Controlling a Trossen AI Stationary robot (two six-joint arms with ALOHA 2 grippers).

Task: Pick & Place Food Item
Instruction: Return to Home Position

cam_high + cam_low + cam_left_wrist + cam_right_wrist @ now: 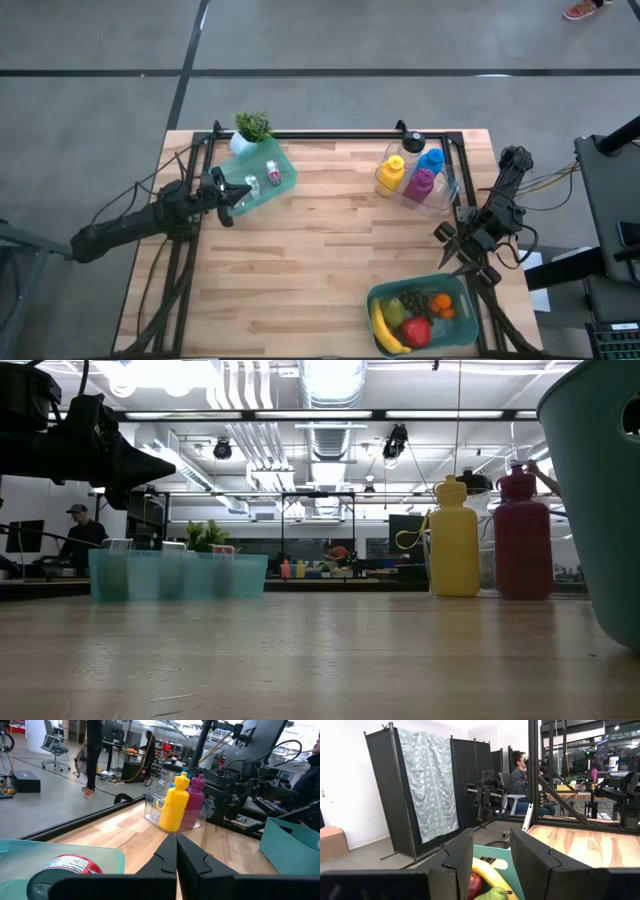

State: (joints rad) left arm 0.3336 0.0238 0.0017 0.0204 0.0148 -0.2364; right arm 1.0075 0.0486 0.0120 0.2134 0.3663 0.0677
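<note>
In the high view, your left gripper [230, 203] hangs at the 8 o'clock corner of the blue transparent bin [288, 178]. The bin sits at about 10 o'clock from the table's middle, just beside the potted plant [253, 127]. Inside it lie the red tuna can [272, 172] and, at that can's 8 o'clock, a second can [252, 183] whose label is too small to tell. Your right gripper [455, 250] waits at the table's 4 o'clock edge, near the 1 o'clock rim of the teal basket [372, 295] of fruit, and the yellow bottle [391, 173] stands with others in a clear holder [445, 195] at 2 o'clock. In the low view the bin [175, 575] stands at 9 o'clock with the left arm [80, 440] dark above it, and no can shows loose on the wood. In the left wrist view the claw [176, 851] is pinched tight, finger against finger, and holds nothing. The red tuna can [70, 865] rests inside the bin just beside it. In the right wrist view the claw [491, 837] stands partly open and empty over the banana [490, 875] in the basket. I judge the placing done. What remains is for you to draw the left arm off the bin to its rest pose; the right looks parked.
</note>
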